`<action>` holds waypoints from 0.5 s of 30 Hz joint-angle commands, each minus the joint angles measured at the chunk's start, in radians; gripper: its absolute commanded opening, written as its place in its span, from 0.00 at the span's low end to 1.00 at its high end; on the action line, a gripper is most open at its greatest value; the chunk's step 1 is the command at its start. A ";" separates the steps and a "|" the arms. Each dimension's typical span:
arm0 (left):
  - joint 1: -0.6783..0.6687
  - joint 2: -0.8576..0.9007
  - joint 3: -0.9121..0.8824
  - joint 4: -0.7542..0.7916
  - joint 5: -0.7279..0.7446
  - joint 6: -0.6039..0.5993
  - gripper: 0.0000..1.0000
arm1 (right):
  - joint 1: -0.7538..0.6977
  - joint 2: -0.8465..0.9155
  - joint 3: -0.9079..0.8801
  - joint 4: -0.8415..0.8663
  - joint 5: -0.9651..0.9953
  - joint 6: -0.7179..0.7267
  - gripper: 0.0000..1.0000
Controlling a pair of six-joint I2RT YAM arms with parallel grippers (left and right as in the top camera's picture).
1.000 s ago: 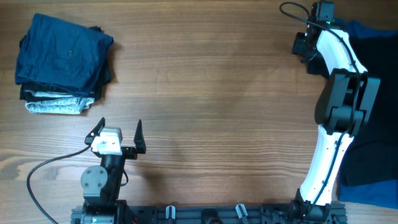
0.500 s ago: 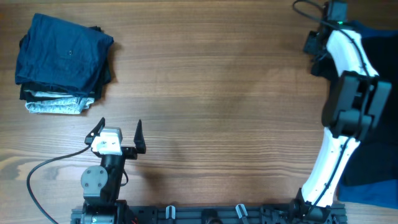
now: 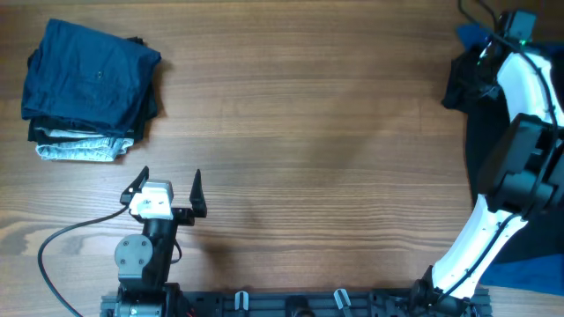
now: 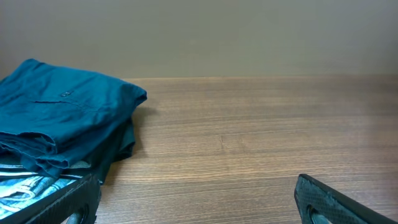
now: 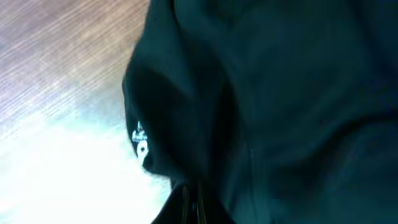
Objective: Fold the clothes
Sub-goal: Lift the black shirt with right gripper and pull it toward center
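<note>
Pinching shut on a bunched fold of dark cloth, the right hand [image 3: 483, 69] sits at the far right corner of the table [image 3: 335, 132]; its wrist view shows the fabric gathering down into the closed fingertips. What it grips is the black shirt [image 5: 280, 93], whose small white logo [image 5: 140, 142] shows on a ridge just beside the pinch. The rest of the garment trails along the table's right edge, with the blue shirt [image 3: 470, 35] peeking out at the far corner next to it.

The step in hand looks like drawing this shirt out onto the bare wood in the middle. To do it well, pull low and steadily toward the centre so the cloth slides flat instead of rolling, and check that only one garment is caught, since the blue one lies touching it.

Well apart, the left hand [image 3: 167, 187] rests wide open at the near left edge, holding nothing. A folded stack [image 3: 88, 84] occupies the far left corner.
</note>
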 commanded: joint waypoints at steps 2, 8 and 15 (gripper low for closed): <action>0.004 -0.007 -0.008 0.000 -0.006 0.019 1.00 | 0.002 0.017 -0.098 0.098 -0.027 -0.052 0.04; 0.004 -0.007 -0.008 0.000 -0.006 0.019 1.00 | 0.004 -0.025 -0.051 0.111 -0.071 -0.090 0.61; 0.004 -0.007 -0.008 0.000 -0.006 0.019 1.00 | 0.043 -0.043 -0.051 0.226 -0.032 -0.114 0.62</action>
